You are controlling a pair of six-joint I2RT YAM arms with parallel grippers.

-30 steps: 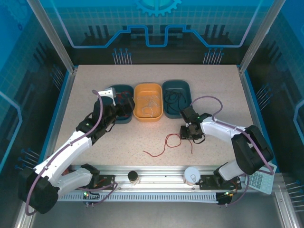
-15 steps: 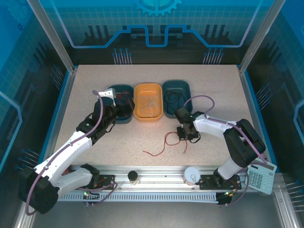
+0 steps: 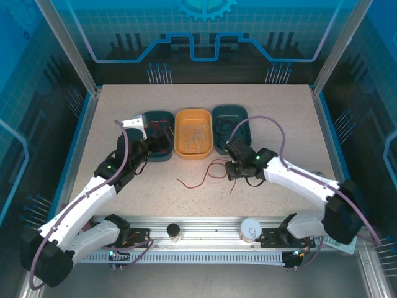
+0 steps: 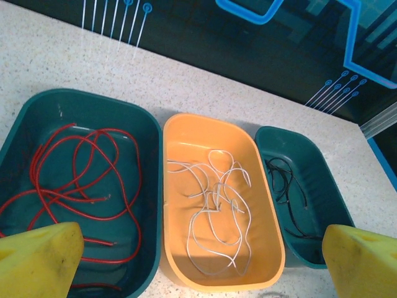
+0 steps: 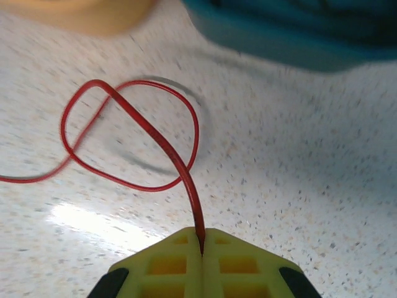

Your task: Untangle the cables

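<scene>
**One red cable pinched on the table, three trays behind it**

At the bottom of the overhead frame we see the metal rail [image 3: 205, 222] which closes the near edge of the table [image 3: 279, 118].

Just above it, the middle band of the table is mostly bare, and here lies the loose red cable [image 5: 161, 148]. In the right wrist view the right gripper [image 5: 201, 239] is clenched on this cable partway along, with the yellow pads pressed together. From the pads the cable runs up the frame into a loop and leaves at the left edge, over speckled surface that is free on both sides.

The left gripper [image 3: 156, 146] hangs at the left of centre in the overhead frame, released and grasping nothing. Its yellow fingers [image 4: 37, 257] stand wide apart in the lower corners of the left wrist view.

Behind them three trays sit side by side, rims almost touching:
- The left teal tray [image 4: 80, 96] holds the red cables [image 4: 74, 180].
- The orange tray [image 4: 186, 130] holds the whitish cables [image 4: 217, 198].
- The right teal tray [image 4: 310, 161] holds a black cable [image 4: 285, 180].

Beyond the trays, toward the top of the overhead frame, a narrow strip of table is open up to the far edge. There is also room to the right of the right tray.
</scene>
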